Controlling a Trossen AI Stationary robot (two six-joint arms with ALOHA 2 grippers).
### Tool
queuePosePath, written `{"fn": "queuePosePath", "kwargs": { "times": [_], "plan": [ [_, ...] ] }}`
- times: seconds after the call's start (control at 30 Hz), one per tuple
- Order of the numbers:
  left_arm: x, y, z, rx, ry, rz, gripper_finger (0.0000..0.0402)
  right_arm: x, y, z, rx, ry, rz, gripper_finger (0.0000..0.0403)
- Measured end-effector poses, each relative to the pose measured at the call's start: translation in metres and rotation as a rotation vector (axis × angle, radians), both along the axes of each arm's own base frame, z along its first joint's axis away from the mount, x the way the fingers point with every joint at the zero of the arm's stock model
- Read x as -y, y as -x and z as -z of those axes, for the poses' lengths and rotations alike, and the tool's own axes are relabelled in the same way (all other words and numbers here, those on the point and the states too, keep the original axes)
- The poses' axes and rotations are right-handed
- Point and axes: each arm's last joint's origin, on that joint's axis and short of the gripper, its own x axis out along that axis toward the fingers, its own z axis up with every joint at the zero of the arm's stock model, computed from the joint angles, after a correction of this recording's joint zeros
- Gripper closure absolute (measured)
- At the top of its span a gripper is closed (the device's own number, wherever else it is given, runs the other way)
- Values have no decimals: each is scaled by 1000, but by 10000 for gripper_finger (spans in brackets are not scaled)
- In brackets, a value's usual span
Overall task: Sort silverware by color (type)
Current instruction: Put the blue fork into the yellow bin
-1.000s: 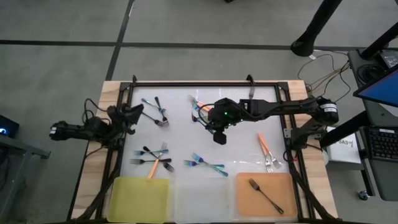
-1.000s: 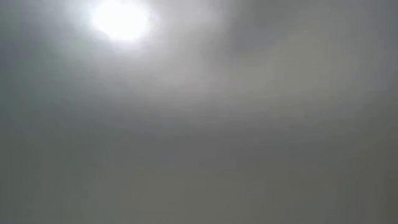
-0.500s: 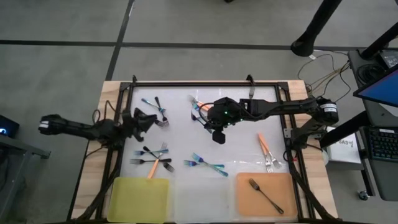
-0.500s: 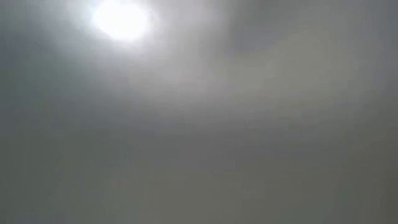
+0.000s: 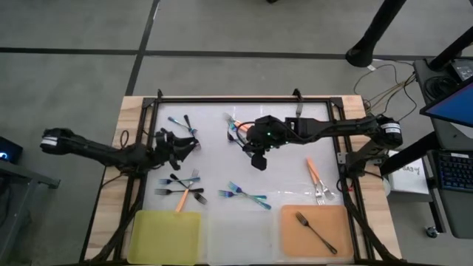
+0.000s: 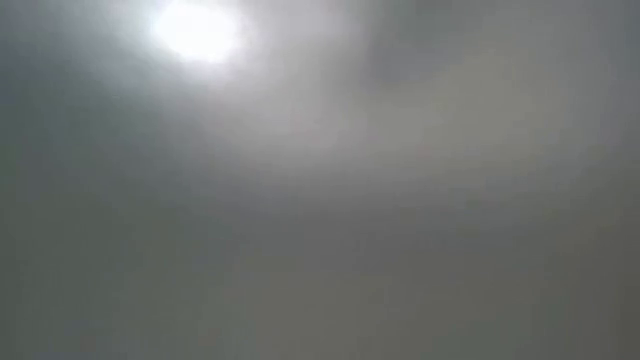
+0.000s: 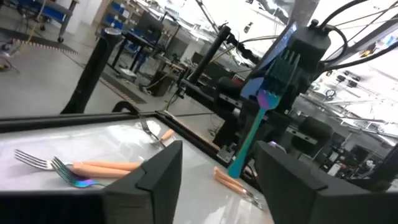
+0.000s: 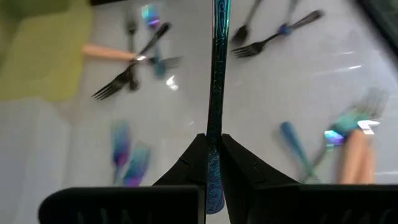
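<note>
My right gripper [image 5: 258,158] hovers over the middle of the white table and is shut on a blue-teal fork [image 8: 217,74]. The left wrist view shows that fork [image 7: 261,112] upright, tines up. My left gripper [image 5: 183,144] stands open at the table's far left, beside a few blue and dark forks [image 5: 188,127], with nothing between its fingers [image 7: 155,180]. Other silverware lies flat in loose groups: mixed forks [image 5: 185,188], blue ones [image 5: 244,195], orange ones [image 5: 316,177] and a far-centre group [image 5: 236,129]. My right gripper pinches the blue-teal fork between its two fingertips, by the lower part of the handle [image 8: 215,146] near its rounded end. The fingers lie along the fork. The handle's end sticks out past them and points down, tilted, and the fork hangs clear of the table.
Three trays sit along the near edge: yellow [image 5: 166,236], clear [image 5: 240,236] and orange [image 5: 299,235]. A dark fork [image 5: 316,230] lies in the orange one. A black frame [image 5: 244,99] rims the table. The low view shows only grey blur.
My left arm has reached in from the table's left edge, and its gripper has gone toward the right, up to the forks at the far left. The blue-teal fork stays lifted in my right gripper.
</note>
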Motion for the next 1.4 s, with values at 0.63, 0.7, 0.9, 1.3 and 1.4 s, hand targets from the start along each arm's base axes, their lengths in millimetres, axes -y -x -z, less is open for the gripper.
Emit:
{"fn": "queuePosePath", "kwargs": {
  "times": [0.63, 0.7, 0.9, 1.3, 1.4],
  "plan": [
    [11, -115, -62, -143, -266, -196, 253, -18, -4, -9, 99, 353, 447, 390],
    [11, -119, -65, -124, -301, -213, 255, -21, -4, -8, 97, 375, 464, 390],
    [11, -131, -68, -110, -401, -297, 256, -32, -4, -8, 106, 400, 444, 390],
    [15, -165, -78, -208, -492, -446, 256, -34, -5, -9, 130, 406, 434, 390],
    [16, -167, -82, -187, -489, -451, 256, -34, -5, -8, 128, 406, 433, 390]
  ]
}}
